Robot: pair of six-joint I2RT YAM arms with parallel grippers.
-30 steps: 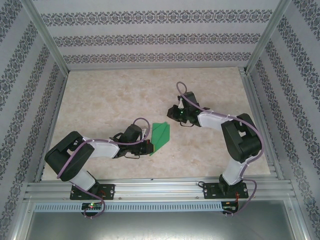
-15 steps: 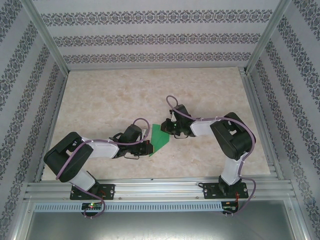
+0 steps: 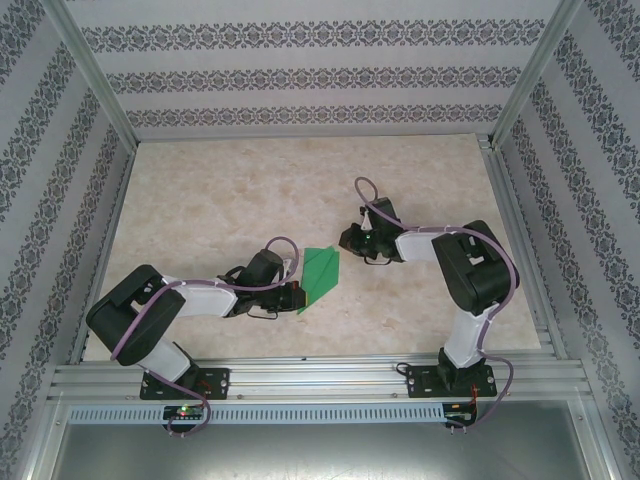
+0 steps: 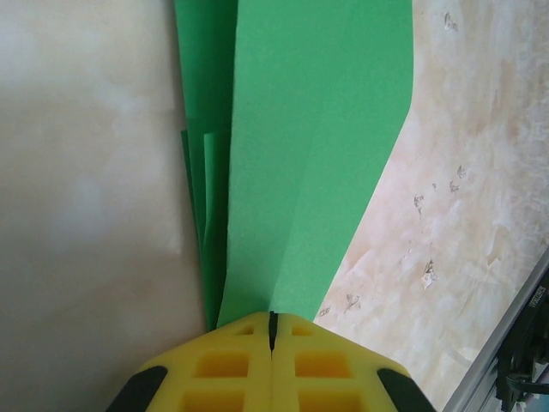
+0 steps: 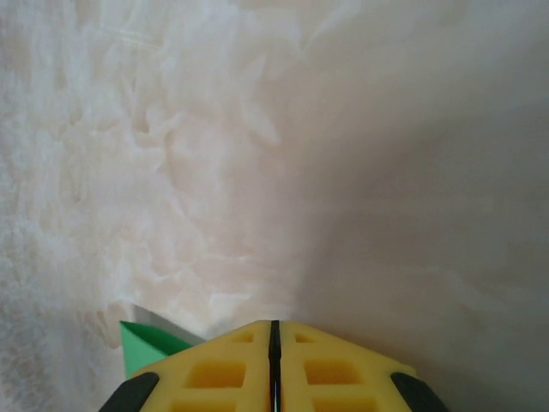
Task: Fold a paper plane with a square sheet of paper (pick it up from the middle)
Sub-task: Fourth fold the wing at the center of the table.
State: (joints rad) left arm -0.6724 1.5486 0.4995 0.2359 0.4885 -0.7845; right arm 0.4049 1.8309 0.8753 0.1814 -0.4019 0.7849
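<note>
one paper plane (image 3: 320, 274), two arms (image 3: 200, 297) (image 3: 468, 272)

Left wrist view: the folded green paper (image 4: 300, 172) runs off the top edge, so its far end is cut off. Its near tip disappears behind the left gripper's (image 4: 272, 330) yellow fingertips, and the top flap covers most of the lower layers. Right wrist view: the paper is hidden behind the right gripper (image 5: 274, 339), save one corner. Top view: finger contact is too small to tell.
</note>
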